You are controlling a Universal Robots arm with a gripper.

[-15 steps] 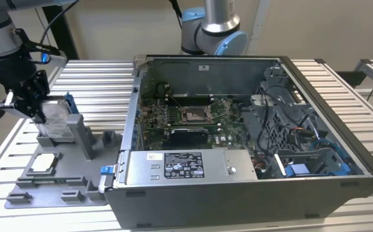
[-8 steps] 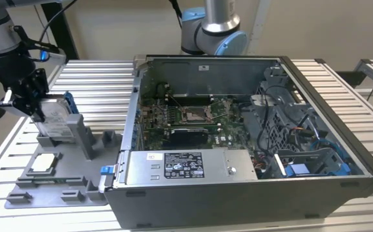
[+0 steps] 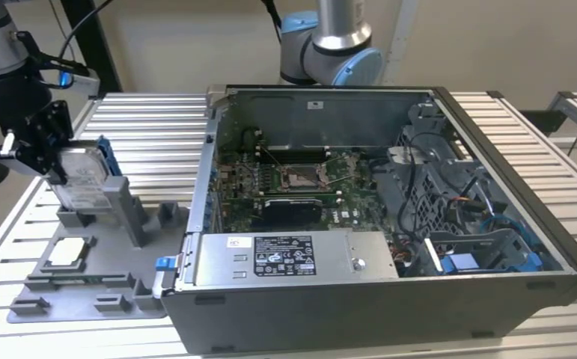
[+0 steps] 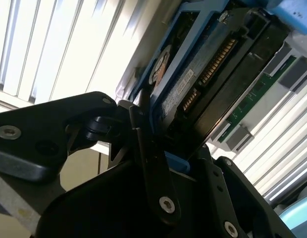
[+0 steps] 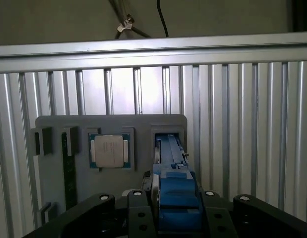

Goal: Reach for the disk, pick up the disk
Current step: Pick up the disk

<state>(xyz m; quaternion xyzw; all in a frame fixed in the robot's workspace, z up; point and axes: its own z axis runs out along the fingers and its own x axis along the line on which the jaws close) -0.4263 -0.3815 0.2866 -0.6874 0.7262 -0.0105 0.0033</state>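
End effector comes down from above and looks clamped across the upper end of the disk. That disk stands on edge, long axis upright, in the grey holder on the bench, beside the open computer case.

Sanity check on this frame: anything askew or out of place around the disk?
Nothing stands out. The disk stands on edge in its slot of the grey fixture, with the gripper at its upper end. The chip lies flat in its pocket.
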